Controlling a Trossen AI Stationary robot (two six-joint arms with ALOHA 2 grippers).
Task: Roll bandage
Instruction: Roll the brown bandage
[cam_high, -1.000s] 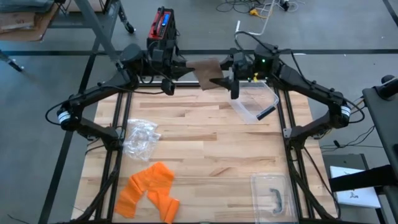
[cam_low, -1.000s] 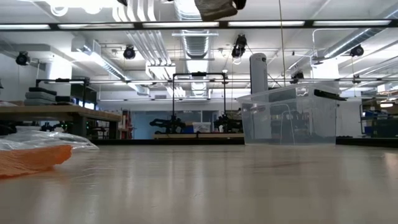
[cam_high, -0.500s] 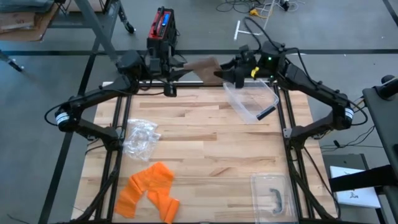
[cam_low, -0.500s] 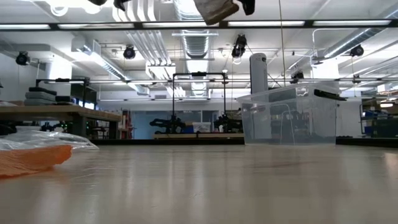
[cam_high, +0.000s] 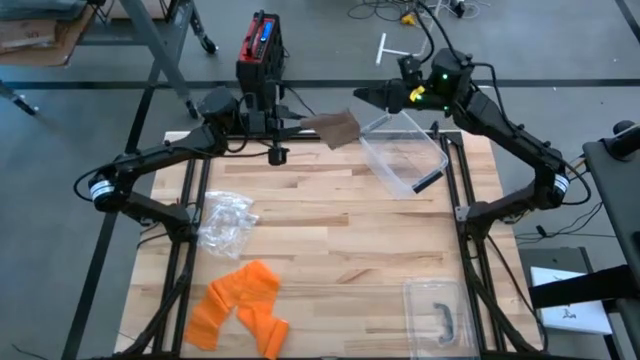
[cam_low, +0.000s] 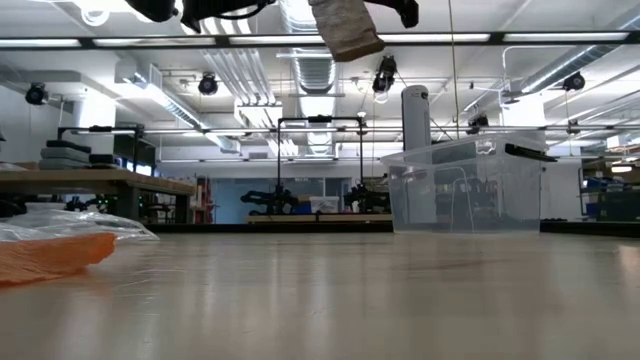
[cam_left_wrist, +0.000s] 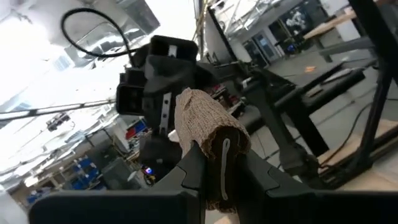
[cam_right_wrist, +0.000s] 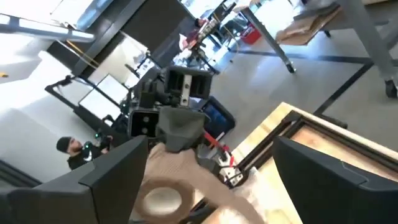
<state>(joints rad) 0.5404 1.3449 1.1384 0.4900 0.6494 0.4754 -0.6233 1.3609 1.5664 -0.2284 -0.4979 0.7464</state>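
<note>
The left gripper (cam_high: 303, 123) was clamped on one end of a brown bandage roll (cam_high: 336, 128), holding it in the air above the table's far edge. In the left wrist view, the two dark fingers (cam_left_wrist: 193, 171) pressed against either side of the knitted roll (cam_left_wrist: 208, 134), whose rolled end faced the camera. In the low view the roll (cam_low: 345, 28) hung tilted at the top, well above the tabletop.

The right gripper (cam_high: 372, 94) stood apart from the roll, farther out past the table's far edge, with its fingers spread wide and nothing between them. In the right wrist view its fingers (cam_right_wrist: 112, 174) stood well apart at either side, with the roll (cam_right_wrist: 171, 186) and the left gripper (cam_right_wrist: 177, 130) ahead of them. A person (cam_right_wrist: 71, 152) showed in the room beyond.

On the wooden table (cam_high: 330, 230), a clear plastic bin (cam_high: 405, 160) lay tilted at the far right corner, just beside the right arm. A crumpled clear plastic bag (cam_high: 228, 222) lay near the left edge, and loose orange bandage strips (cam_high: 240, 305) lay at the near left. A clear lid with a dark handle (cam_high: 438, 312) rested at the near right corner. A red and black device (cam_high: 260, 45) sat on the floor beyond the table.
</note>
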